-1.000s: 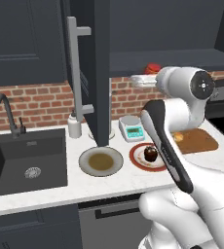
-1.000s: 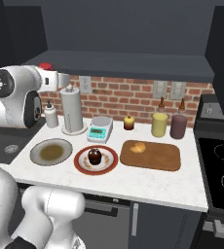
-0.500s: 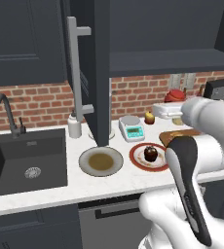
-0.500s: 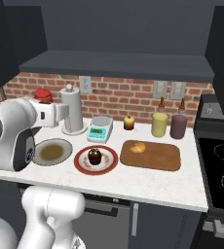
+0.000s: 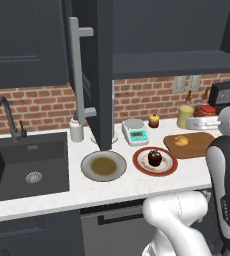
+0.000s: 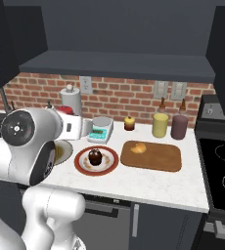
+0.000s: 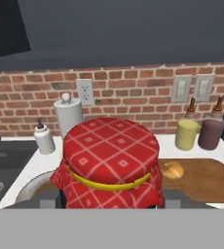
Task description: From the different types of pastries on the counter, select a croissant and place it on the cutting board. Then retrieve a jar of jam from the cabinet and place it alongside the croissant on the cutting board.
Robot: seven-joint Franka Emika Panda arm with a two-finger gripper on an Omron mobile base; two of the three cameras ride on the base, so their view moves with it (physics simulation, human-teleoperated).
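a dim kitchen with a red brick wall, dark grey cabinets (image 5: 27, 45) and a white speckled counter (image 5: 122, 187) with a dark sink (image 5: 22, 167) at its left end.

the jar (image 7: 109, 163) sits right in front of the hand camera. it has a red cloth cover with a pale diamond check, tied round with a yellow band, and the cloth flares out below the band. the glass under it cannot be made out. the gripper (image 7: 107, 200) is closed around the jar, its fingers (image 7: 49, 198) showing on either side of the jar's base. in the left base view the jar (image 5: 205, 110) shows as a red cap at the arm's end, held in the air above the counter's right part, near the board (image 5: 194, 144).

there is one board, brown wood with rounded corners, lying flat on the counter. one croissant (image 6: 139, 147), small and golden, rests on the board's left part. the remainder of the board is bare.

left of the board is one red-rimmed plate (image 6: 96, 160) with one dark muffin (image 6: 95, 156) on it. further left is one pale plate (image 5: 103, 166) with a brownish centre. behind them stand one small scale (image 5: 136, 131) and one little jar with yellow contents (image 5: 153, 120). against the wall by the board stand one yellow bottle (image 6: 159, 125) and one dark purple one (image 6: 178, 126). one white dispenser bottle (image 5: 76, 129) stands near the sink.
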